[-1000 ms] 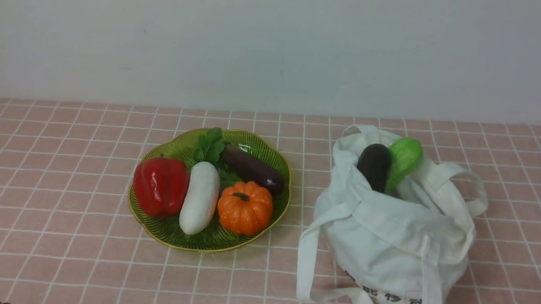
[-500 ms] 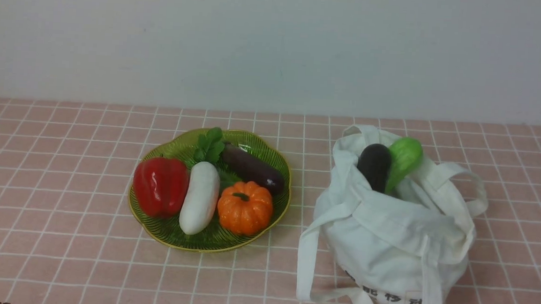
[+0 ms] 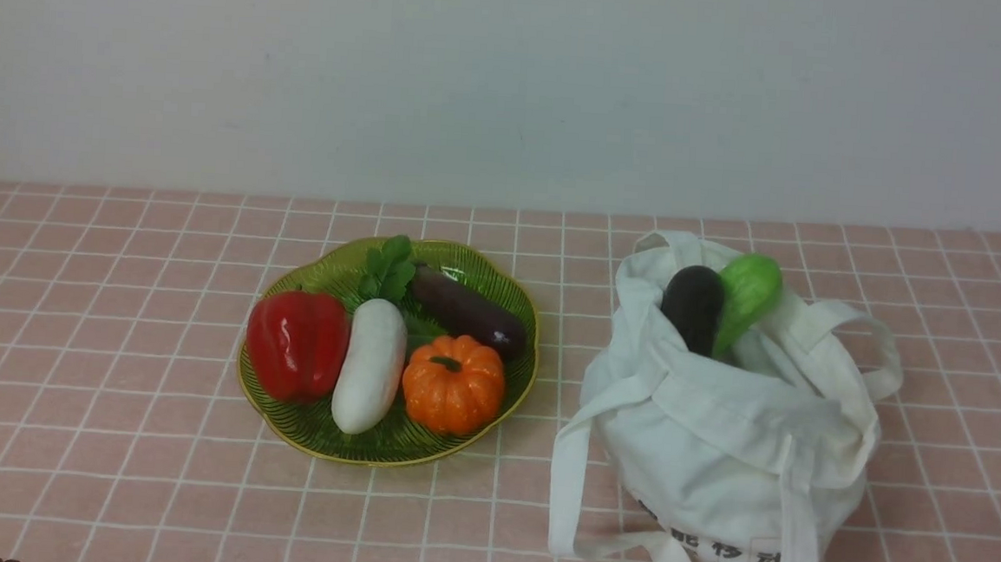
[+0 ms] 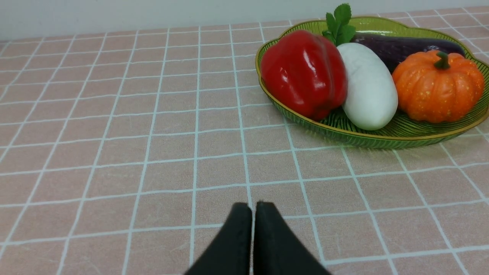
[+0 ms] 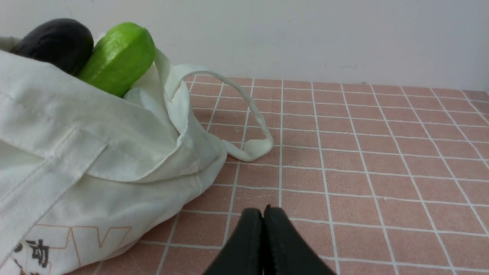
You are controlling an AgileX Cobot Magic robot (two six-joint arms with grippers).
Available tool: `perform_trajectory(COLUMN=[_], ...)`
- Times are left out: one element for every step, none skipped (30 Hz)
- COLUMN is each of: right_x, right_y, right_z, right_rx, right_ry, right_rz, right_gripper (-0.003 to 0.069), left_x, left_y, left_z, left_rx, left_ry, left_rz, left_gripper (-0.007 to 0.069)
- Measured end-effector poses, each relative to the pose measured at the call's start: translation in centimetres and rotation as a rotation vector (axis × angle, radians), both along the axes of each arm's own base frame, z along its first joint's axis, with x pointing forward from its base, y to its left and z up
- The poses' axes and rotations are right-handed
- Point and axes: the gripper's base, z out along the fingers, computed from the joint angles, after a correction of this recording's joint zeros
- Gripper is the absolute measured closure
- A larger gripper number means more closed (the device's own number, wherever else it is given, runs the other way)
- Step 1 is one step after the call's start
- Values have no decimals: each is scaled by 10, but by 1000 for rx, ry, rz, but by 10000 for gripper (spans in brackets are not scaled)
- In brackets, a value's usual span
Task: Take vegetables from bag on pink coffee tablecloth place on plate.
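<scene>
Bag (image 5: 114, 152) near the closed right pincer (image 5: 265, 214)

Between plate (image 3: 381, 452) and bag (image 3: 734, 443) we see a bare cloth (image 3: 527, 491) lane; a loose strap (image 3: 570, 494) juts into it.

Dark Chinese characters ran low along the side of the white cloth bag (image 3: 742, 452); in the front view 移动 could be read, with what seemed to be 能 just before it. The right wrist view showed 动 beside an outlined panel, and the lettering under that row was cut off.
</scene>
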Motion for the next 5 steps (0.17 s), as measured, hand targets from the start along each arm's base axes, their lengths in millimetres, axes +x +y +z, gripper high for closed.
perform_trajectory(right_x=[0,0,0,0,0], right_y=[0,0,0,0,0], right_z=[0,0,0,0,0], right_rx=[0,0,0,0,0], right_ry=[0,0,0,0,0], right_rz=[0,0,0,0,0], right_gripper=[673,673,673,673,673], left_x=[0,0,0,0,0], left_y=[0,0,0,0,0], left_z=[0,0,0,0,0], left_rx=[0,0,0,0,0], left_ry=[0,0,0,0,0], left_rz=[0,0,0,0,0], left_gripper=[630,630,630,630,630])
